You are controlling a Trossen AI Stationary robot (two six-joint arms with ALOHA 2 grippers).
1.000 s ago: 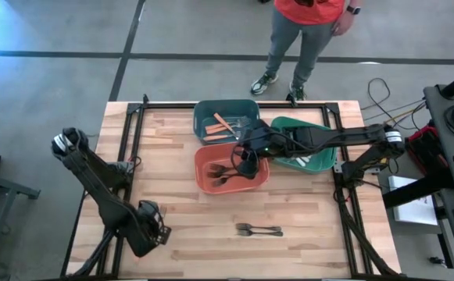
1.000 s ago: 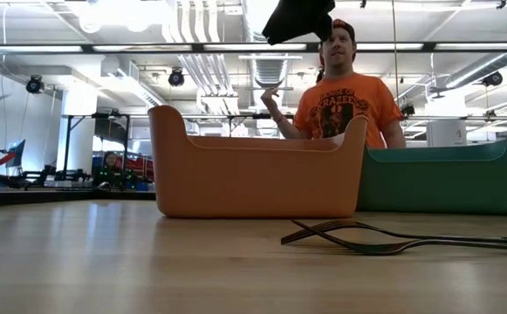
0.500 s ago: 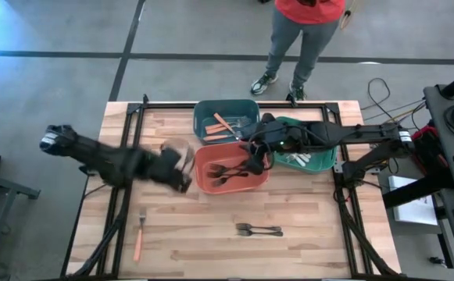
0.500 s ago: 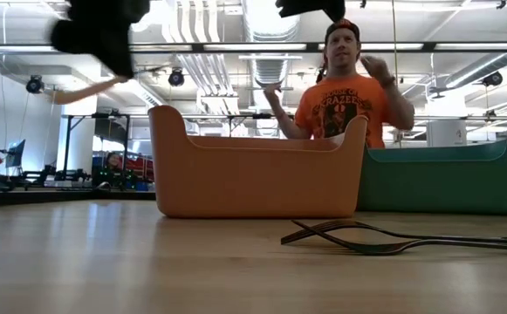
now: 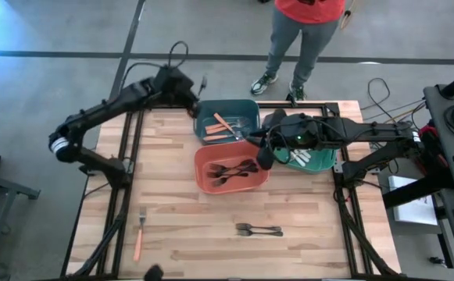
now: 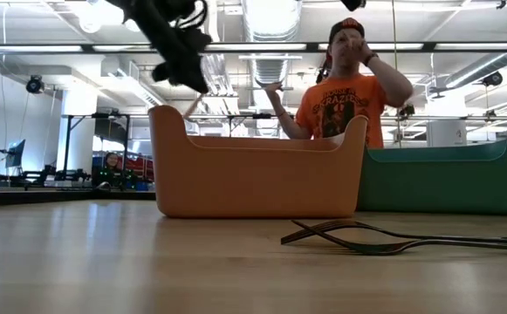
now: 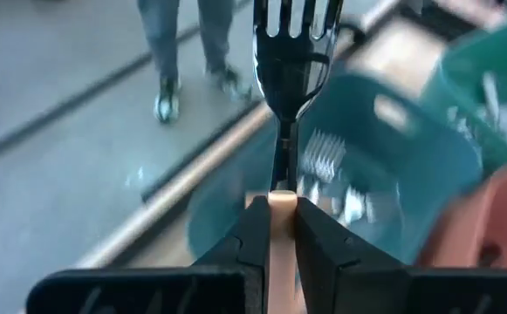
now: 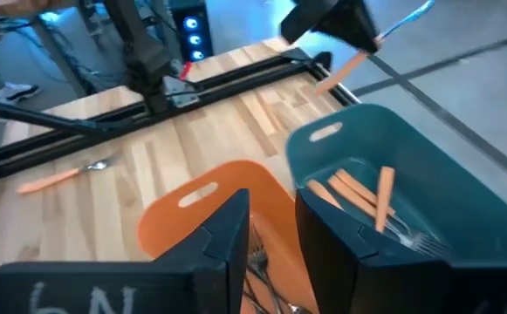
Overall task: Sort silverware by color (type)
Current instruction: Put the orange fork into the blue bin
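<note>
A wooden table (image 5: 180, 211) carries three plastic bins grouped at its far side, where a person (image 5: 305, 35) in an orange shirt stands on the floor beyond. The teal bin (image 5: 228, 108) holds orange-handled utensils (image 5: 223, 123); the orange-red bin (image 5: 203, 173), just in front of it, holds black forks (image 5: 234, 171); the green bin (image 5: 320, 160) sits to the right, partly under the right arm.

The left arm reaches across to the teal bin's far left corner. The left gripper (image 7: 281, 218) is clenched on the handle of an orange-handled fork (image 7: 286, 52), its metal tines pointing away over the teal bin (the wrist view shows this most clearly).

The right gripper (image 5: 264, 154) hovers above the right end of the orange-red bin, its fingers (image 8: 227, 228) parted with nothing between them.

On the bare table, two black forks (image 5: 259, 229) lie crossed near the front middle, and another orange-handled fork (image 5: 140, 234) lies alone near the front left.
</note>
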